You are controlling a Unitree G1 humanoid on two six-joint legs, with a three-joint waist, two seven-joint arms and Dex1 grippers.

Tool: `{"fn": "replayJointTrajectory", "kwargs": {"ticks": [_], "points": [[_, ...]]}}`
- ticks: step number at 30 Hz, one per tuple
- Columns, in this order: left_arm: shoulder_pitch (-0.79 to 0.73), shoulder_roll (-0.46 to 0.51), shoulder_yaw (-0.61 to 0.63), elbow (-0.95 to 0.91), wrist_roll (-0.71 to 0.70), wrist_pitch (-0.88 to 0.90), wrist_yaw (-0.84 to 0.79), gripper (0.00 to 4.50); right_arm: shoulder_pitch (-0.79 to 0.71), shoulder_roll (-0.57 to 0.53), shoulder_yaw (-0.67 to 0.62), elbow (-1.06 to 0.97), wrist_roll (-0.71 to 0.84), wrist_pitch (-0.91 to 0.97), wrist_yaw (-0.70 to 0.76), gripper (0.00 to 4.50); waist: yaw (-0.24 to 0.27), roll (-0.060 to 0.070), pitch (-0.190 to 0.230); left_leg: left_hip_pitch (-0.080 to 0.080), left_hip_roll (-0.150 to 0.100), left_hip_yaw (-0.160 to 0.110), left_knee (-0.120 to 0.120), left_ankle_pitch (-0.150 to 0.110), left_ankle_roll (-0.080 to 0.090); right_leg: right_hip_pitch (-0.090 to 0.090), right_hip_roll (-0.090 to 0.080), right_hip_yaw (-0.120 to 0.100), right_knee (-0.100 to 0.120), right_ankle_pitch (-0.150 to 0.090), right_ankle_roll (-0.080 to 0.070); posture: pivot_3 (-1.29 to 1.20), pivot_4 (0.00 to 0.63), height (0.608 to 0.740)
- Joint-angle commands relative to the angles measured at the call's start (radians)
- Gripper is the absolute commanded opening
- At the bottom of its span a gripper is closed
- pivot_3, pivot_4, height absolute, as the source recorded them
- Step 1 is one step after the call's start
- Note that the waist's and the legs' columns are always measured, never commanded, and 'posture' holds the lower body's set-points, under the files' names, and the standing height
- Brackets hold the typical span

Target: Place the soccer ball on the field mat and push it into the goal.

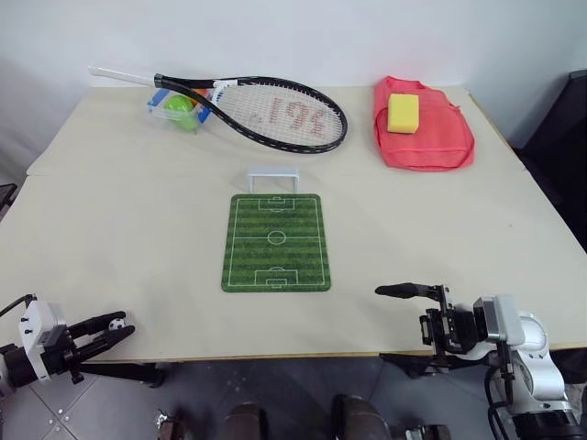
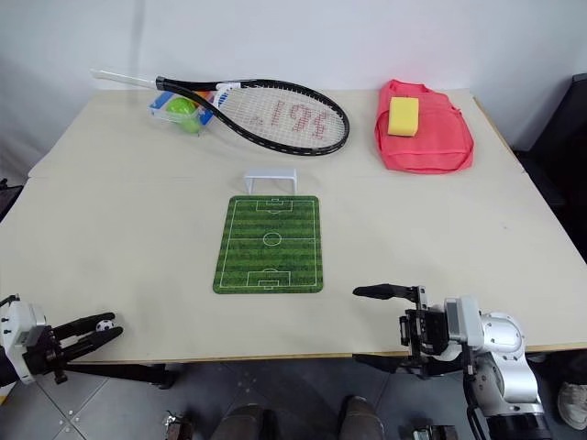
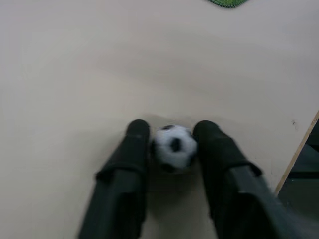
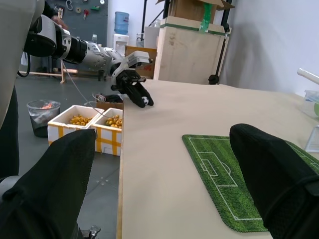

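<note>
The soccer ball (image 3: 173, 148), tiny and white with black patches, sits between the two black fingers (image 3: 130, 154) of my left gripper (image 1: 117, 326), which is shut on it at the table's near left corner, low over the tabletop. The field mat (image 1: 276, 241) lies flat in the middle of the table, its corner also visible in the left wrist view. The goal (image 1: 272, 176) stands at the mat's far end. My right gripper (image 1: 408, 326) hovers at the near right edge, pointing left, open and holding nothing.
On the far left of the beige table (image 1: 138, 211), a tennis racket (image 1: 275, 115) rests over a clear box holding a green ball (image 1: 182, 108). A red bag (image 1: 424, 137) with a yellow sponge (image 1: 403, 113) lies at the back right.
</note>
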Motion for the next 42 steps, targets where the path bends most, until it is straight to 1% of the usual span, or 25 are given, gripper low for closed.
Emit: {"fn": "replayJointTrajectory", "kwargs": {"ticks": [1,6,8,10,15,18,20,23,30,34,40,42], "points": [[-0.034,-0.002,-0.006,-0.111,-0.046,0.044,0.006,0.86,-0.004,-0.014,-0.037,-0.016,-0.002,-0.026,0.02,4.5,0.003,0.0,0.0,0.0,0.0,0.0,0.0,0.0,0.0,0.0,0.0,0.0,0.0,0.0,0.0,0.0,0.15,0.74],[-0.128,-0.003,-0.077,-0.312,-0.092,0.161,0.027,0.86,-0.005,-0.042,-0.069,-0.002,0.0,-0.021,0.017,4.5,0.015,0.0,0.0,-0.002,0.0,-0.001,0.006,-0.001,0.0,0.0,0.0,0.0,0.002,0.001,0.0,0.0,0.15,0.74],[-0.267,-0.02,-0.187,-0.419,-0.089,0.24,0.059,0.86,-0.002,-0.071,-0.102,0.027,0.002,-0.015,0.025,4.5,0.024,0.0,0.0,-0.002,0.0,0.0,0.007,-0.001,0.0,0.001,0.0,0.0,0.002,0.001,-0.001,0.0,0.15,0.74],[-0.405,-0.049,-0.327,-0.475,-0.023,0.297,0.085,0.86,-0.011,-0.107,-0.143,0.078,0.002,-0.013,0.029,4.5,0.036,0.0,0.0,-0.004,0.0,-0.001,0.012,-0.002,0.001,0.001,0.0,0.0,0.003,0.001,0.0,0.0,0.15,0.74],[-0.565,-0.145,-0.501,-0.413,0.076,0.296,0.1,0.86,-0.006,-0.151,-0.181,0.119,-0.003,-0.009,0.036,4.5,0.016,0.002,-0.001,-0.002,0.0,0.002,0.013,-0.002,0.003,0.002,0.001,0.003,0.001,0.005,0.001,0.0,0.15,0.74],[-0.665,-0.212,-0.604,-0.295,0.169,0.231,0.086,0.86,0.024,-0.16,-0.194,0.094,0.0,0.005,0.024,4.5,0.013,0.002,-0.001,-0.003,0.001,0.003,0.013,-0.002,0.002,0.001,0.003,0.003,0.001,0.005,0.0,0.0,0.15,0.74],[-0.709,-0.243,-0.643,-0.215,0.214,0.186,0.084,0.86,0.039,-0.158,-0.201,0.066,0.001,0.017,-0.005,4.5,0.015,0.002,-0.001,-0.003,0.001,0.003,0.014,-0.002,0.002,0.001,0.002,0.004,0.001,0.005,0.0,0.0,0.15,0.74],[-0.749,-0.281,-0.665,-0.119,0.251,0.128,0.088,0.86,0.066,-0.149,-0.214,0.017,-0.001,0.029,-0.049,4.5,0.021,0.002,-0.001,-0.003,0.001,0.004,0.015,-0.002,0.002,0.001,0.002,0.004,0.0,0.005,0.001,0.0,0.15,0.74],[-0.765,-0.319,-0.671,-0.017,0.27,0.055,0.056,0.86,0.141,-0.129,-0.217,-0.113,-0.006,0.059,-0.136,4.5,0.027,0.002,-0.001,-0.003,0.001,0.004,0.015,-0.002,0.003,0.001,0.002,0.004,0.0,0.005,0.001,0.0,0.15,0.74],[-0.773,-0.341,-0.696,0.051,0.318,-0.008,0.055,0.86,0.151,-0.12,-0.212,-0.163,-0.009,0.079,-0.188,4.5,0.029,0.002,-0.001,-0.003,0.001,0.004,0.015,-0.002,0.003,0.001,0.002,0.004,0.0,0.006,0.001,0.0,0.15,0.74],[-0.78,-0.379,-0.681,0.085,0.309,0.001,0.062,0.86,0.155,-0.112,-0.197,-0.2,-0.012,0.098,-0.217,4.5,0.029,0.002,-0.001,-0.004,0.001,0.003,0.015,-0.002,0.003,0.001,0.002,0.004,0.0,0.006,0.001,0.0,0.15,0.74],[-0.783,-0.388,-0.674,0.091,0.311,-0.011,0.076,1.58,0.154,-0.108,-0.19,-0.207,-0.013,0.102,-0.224,4.5,0.028,0.002,-0.001,-0.004,0.001,0.003,0.015,-0.002,0.003,0.001,0.002,0.004,0.0,0.006,0.001,0.0,0.15,0.74]]}}
